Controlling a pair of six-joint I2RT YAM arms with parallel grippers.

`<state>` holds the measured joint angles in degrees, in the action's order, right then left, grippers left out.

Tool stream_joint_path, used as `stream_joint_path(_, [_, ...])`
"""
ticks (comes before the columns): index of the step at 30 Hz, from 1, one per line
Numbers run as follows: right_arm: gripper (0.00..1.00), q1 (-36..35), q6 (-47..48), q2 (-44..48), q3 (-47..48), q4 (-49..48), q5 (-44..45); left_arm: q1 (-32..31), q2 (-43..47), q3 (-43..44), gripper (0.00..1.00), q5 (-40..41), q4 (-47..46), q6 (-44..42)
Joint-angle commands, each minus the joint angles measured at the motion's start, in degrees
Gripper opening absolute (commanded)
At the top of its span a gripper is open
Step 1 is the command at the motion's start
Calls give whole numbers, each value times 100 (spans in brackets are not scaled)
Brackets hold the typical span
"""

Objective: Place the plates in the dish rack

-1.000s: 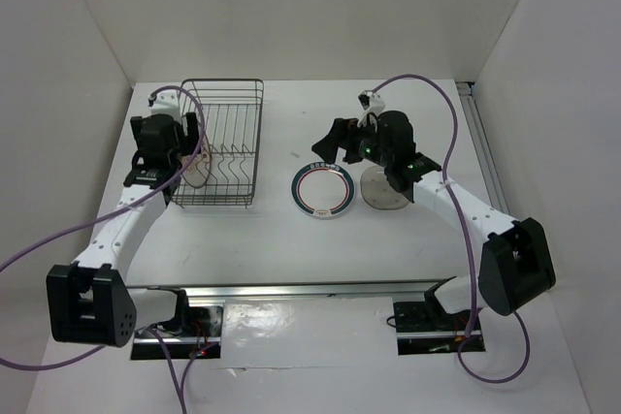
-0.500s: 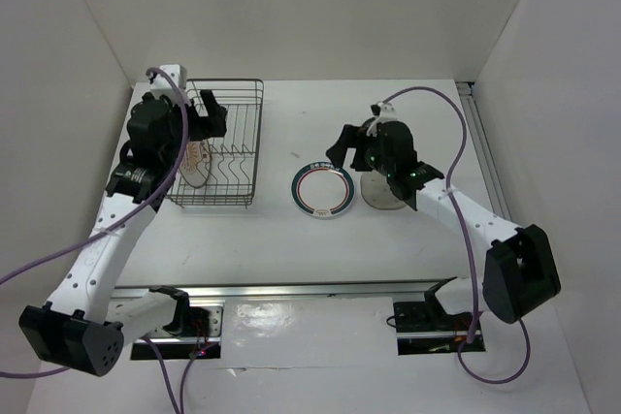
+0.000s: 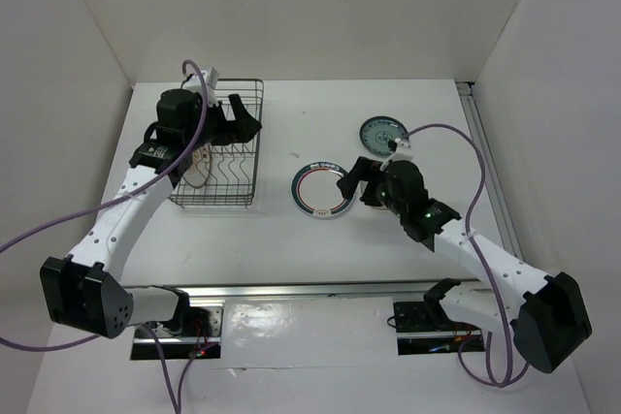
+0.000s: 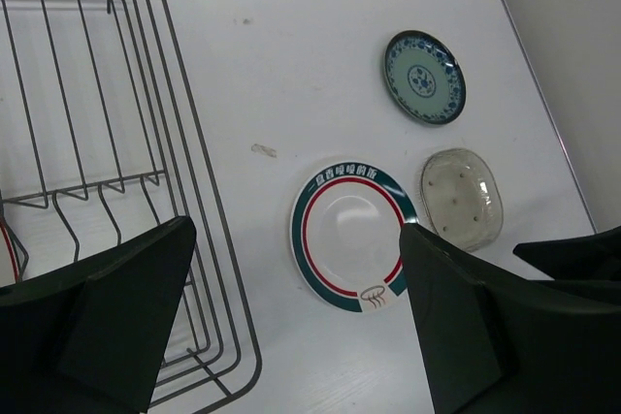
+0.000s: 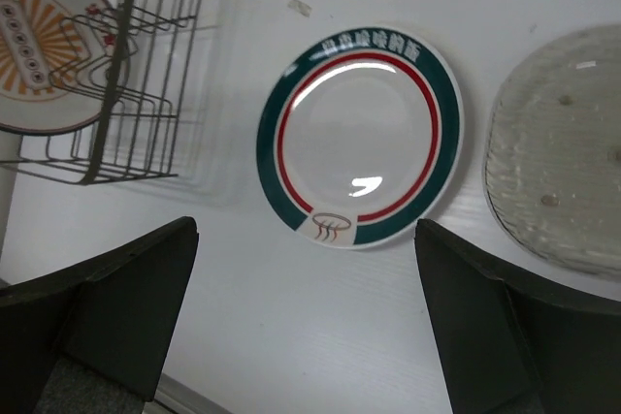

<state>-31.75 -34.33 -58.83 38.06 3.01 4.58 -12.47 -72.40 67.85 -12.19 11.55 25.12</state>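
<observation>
left claw (image 4: 296, 228) is seen spread wide, nothing held, hung over the dish rack (image 3: 247, 81). right claw (image 5: 306, 228) is spread too, empty, poised above the green-&-red rim plate (image 5: 359, 133), laid flat on the surface (image 3: 291, 239) just right of the rack. sunburst plate (image 5: 44, 55) is lodged among the rack's prongs. teal plate (image 4: 424, 77) & grey plate (image 4: 461, 199) are laid flat further right.

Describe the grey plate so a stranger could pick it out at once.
From the rack on the table's left, go right past the green-rimmed plate. The grey plate lies flat just beyond it, in front of the teal plate. Only it is translucent, with no coloured pattern.
</observation>
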Motion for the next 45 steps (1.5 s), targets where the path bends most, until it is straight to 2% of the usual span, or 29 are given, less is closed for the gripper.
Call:
stream_joint_path(1, [100, -138, -574, -75, -518, -115, 306, -10, -46, 334, 100, -100, 31, 151])
stream_joint_path(6, [100, -419, -1058, -426, -932, -563, 562, -10, -169, 386, 100, -232, 102, -7])
stream_joint_path(10, [99, -525, -1190, -822, -1099, -1020, 562, -10, 173, 246, 100, -170, 23, -113])
stream_joint_path(20, [90, -630, -1480, -1763, -1020, -1609, 1018, -63, 279, 105, 100, -240, -136, -166])
stream_joint_path(28, [88, -684, -1814, -2273, -1020, -2304, 1264, -63, 156, 105, 100, -372, -136, -114])
stream_joint_path(36, [77, -684, -2175, -2897, -836, -2507, 1432, -63, 156, 105, 100, -364, -136, -113])
stream_joint_path(39, [65, -684, -2298, -3108, -757, -2454, 1502, -63, 156, 105, 100, -364, -136, -113])
stream_joint_path(41, [46, -684, -2367, -3179, -757, -2515, 1502, -63, 156, 105, 100, -364, -136, -113])
stream_joint_path(43, [38, -684, -2430, -3240, -757, -2454, 1502, -63, 156, 105, 100, -311, -136, -113])
stream_joint_path(45, [20, -684, -2491, -3293, -817, -2454, 1502, -63, 156, 105, 100, -311, -136, -113])
